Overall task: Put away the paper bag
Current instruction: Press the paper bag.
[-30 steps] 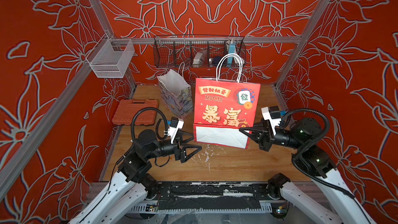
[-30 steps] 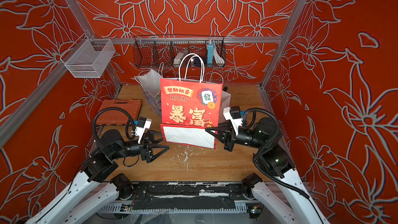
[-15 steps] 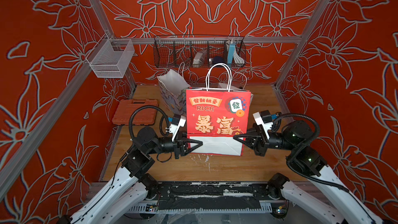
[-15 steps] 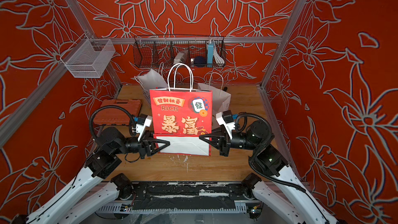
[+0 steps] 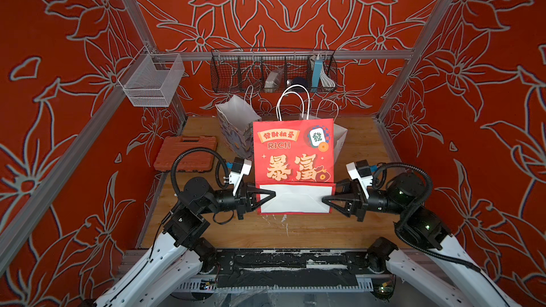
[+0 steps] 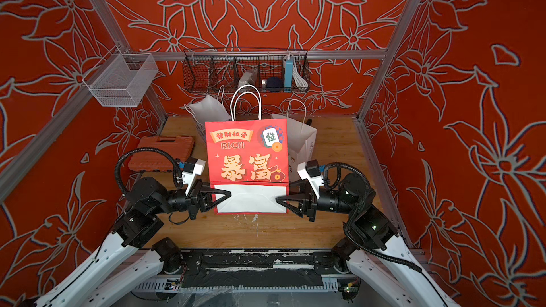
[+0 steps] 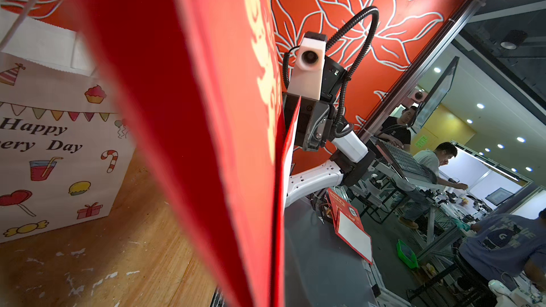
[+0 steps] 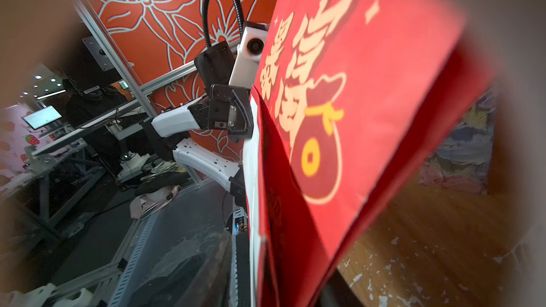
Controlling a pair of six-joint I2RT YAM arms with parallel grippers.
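I hold the red paper bag point(image 5: 292, 155) up above the middle of the wooden table, upright and flattened, white bottom flap towards me. Just behind it stand a patterned bag point(image 5: 236, 131) and a white bag point(image 5: 339, 140), below the black wire basket point(image 5: 236, 72). An orange tool case point(image 5: 184, 158) lies to my left. My left gripper point(image 5: 270, 194) pinches the red bag's left edge. My right gripper point(image 5: 326, 199) meets its right edge, but I cannot tell if it grips.

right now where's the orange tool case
In a top view the orange tool case lies flat at the table's left edge, just left of the patterned white bag.
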